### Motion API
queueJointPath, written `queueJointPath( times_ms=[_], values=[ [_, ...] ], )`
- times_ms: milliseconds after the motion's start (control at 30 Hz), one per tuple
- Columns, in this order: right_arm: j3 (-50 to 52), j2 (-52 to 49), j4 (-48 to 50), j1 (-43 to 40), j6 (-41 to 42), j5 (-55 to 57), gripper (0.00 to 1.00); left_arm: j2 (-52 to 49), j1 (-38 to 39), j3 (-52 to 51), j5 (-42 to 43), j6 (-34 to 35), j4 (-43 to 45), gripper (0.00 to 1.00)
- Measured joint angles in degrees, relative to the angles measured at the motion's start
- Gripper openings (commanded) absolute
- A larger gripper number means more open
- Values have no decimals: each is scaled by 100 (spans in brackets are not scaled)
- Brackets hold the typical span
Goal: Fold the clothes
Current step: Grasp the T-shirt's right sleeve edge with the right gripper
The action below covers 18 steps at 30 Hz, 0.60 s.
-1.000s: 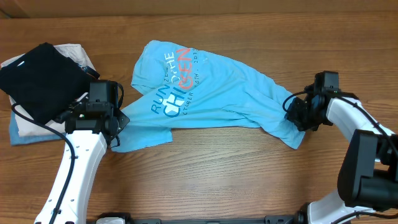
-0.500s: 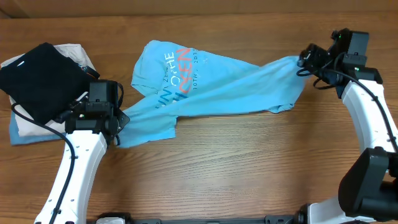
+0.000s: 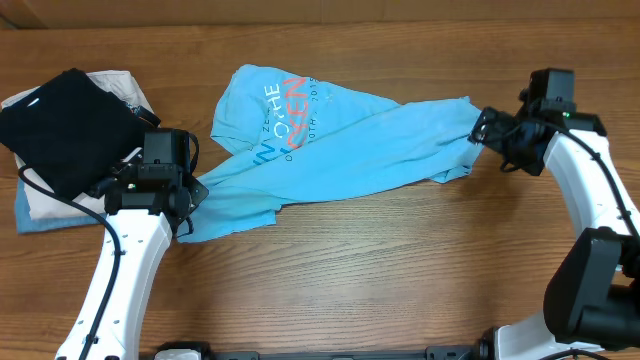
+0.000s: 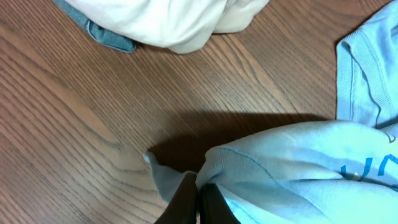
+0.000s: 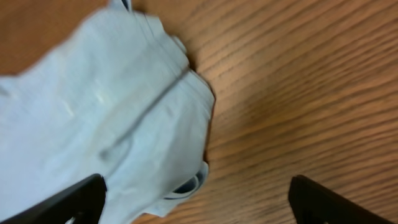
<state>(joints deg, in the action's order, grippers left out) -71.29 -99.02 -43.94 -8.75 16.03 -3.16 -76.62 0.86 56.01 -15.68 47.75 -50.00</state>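
The clothes, a sky-blue T-shirt (image 3: 340,150) with white, blue and orange lettering, lie stretched in a crumpled band across the table's middle. My left gripper (image 3: 192,197) is shut on the shirt's lower left edge; in the left wrist view the black fingertips (image 4: 186,198) of that gripper (image 4: 199,198) pinch a fold of the blue cloth (image 4: 298,168) well above the wood. My right gripper (image 3: 484,128) hangs open over the shirt's right end. In the right wrist view, that gripper (image 5: 199,202) has its jaws spread wide, the shirt's hem (image 5: 106,106) lying loose under the left finger.
At the far left a black folded garment (image 3: 62,125) rests on a cream one (image 3: 115,82), with a blue cloth (image 3: 40,220) beneath. The cream garment (image 4: 174,18) shows at the top of the left wrist view. Bare wooden table (image 3: 380,270) spreads in front.
The right gripper carried the shirt's right end from the front right up to the far right, opened and let it go. The shirt is now drawn out sideways. The left gripper stayed shut in place.
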Motion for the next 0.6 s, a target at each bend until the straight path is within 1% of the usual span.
queueJointPath(
  times_ms=[67, 167, 200, 333, 500, 533, 600],
  values=[
    [216, -4, 188, 17, -22, 0, 87, 0, 0, 0, 2, -4, 2, 4],
    [549, -35, 527, 28, 26, -4, 68, 0, 0, -2, 2, -24, -7, 4],
    [634, -61, 669, 28, 55, -7, 64, 0, 0, -2, 2, -26, -11, 4],
    [863, -269, 1102, 26, 133, -216, 59, 0, 0, -4, 2, -37, -20, 4],
    [911, -490, 1392, 28, 214, -564, 57, 0, 0, -4, 2, -37, -17, 4],
    [911, -490, 1423, 28, 223, -588, 54, 0, 0, -4, 2, -37, -26, 4],
    [911, -490, 1486, 28, 254, -647, 43, 0, 0, -4, 2, -37, -20, 4]
  ],
)
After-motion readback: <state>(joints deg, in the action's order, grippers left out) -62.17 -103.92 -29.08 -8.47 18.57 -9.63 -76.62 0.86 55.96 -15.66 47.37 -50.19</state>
